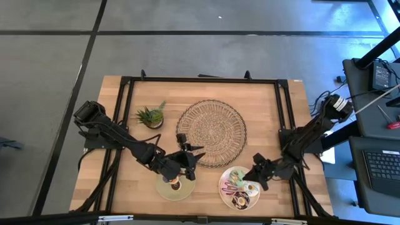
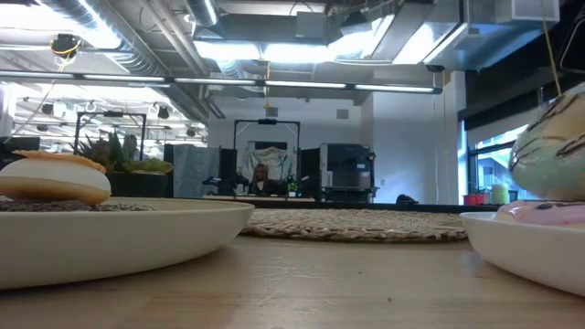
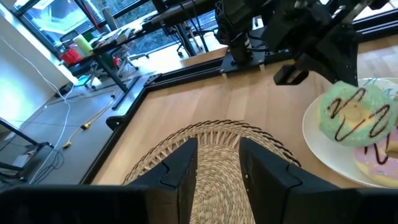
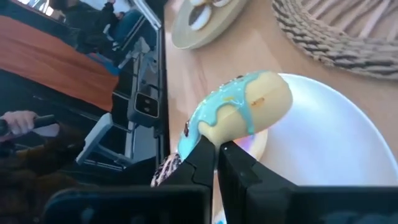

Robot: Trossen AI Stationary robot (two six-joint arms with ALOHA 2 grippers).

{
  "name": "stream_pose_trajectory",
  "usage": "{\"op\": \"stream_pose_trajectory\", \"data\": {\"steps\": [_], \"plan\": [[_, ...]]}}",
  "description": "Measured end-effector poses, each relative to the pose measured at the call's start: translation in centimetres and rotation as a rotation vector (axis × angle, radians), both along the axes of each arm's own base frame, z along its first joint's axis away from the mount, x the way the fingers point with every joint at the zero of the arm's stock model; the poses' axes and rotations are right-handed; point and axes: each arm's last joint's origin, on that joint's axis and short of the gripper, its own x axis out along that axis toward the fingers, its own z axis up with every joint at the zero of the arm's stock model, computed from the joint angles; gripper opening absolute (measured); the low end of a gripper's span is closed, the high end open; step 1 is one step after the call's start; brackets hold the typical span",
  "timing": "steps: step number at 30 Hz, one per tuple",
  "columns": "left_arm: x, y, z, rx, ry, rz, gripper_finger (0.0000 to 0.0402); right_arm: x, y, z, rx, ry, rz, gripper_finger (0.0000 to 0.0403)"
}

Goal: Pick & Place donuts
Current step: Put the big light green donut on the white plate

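My right gripper (image 1: 253, 174) (image 4: 216, 149) is over the white plate (image 1: 222, 189) at the table's near right, shut on a green-iced donut (image 4: 239, 112) (image 3: 354, 115) with brown drizzle. Pink and brown donuts (image 1: 240, 199) lie on that plate. My left gripper (image 1: 190, 156) (image 3: 217, 152) hovers open and empty between the woven mat (image 1: 211, 131) and the beige plate (image 1: 164, 192), which carries two small donuts (image 1: 175, 183). In the low view a white-iced donut (image 2: 55, 178) rests flat on the beige plate and the green donut (image 2: 548, 164) stands tilted. My right gripper has the green donut by its rim (image 4: 214, 134), pinched between the two fingers at their free ends. The fingers come slanting down from the table's right. The donut stands tilted on edge, its iced face turned up, its lower part over the pink donut (image 3: 379, 162) on the plate.
A small potted plant (image 1: 151, 115) stands left of the woven mat. A black frame (image 1: 125, 112) runs along the table's left, far and right sides. Bare wood (image 1: 206, 200) lies between the two plates at the near edge.
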Motion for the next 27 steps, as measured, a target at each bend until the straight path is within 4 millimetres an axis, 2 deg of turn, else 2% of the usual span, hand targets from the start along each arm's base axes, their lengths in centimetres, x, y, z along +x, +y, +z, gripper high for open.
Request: {"op": "stream_pose_trajectory", "data": {"steps": [7, 14, 27], "plan": [[0.0, 0.0, 0.0, 0.001, 0.001, 0.000, 0.0118, 0.1, 0.2, -1.1, 0.035, 0.057, -0.005, 0.0020], [0.0, 0.0, 0.0, 0.003, 0.002, -0.001, 0.0114, 0.0, 0.4, -1.1, 0.056, 0.079, 0.043, 0.0021], [0.0, 0.0, -0.1, 0.008, 0.011, 0.000, 0.0117, -0.1, 0.2, -1.5, 0.053, 0.124, 0.020, 0.0029]]}}
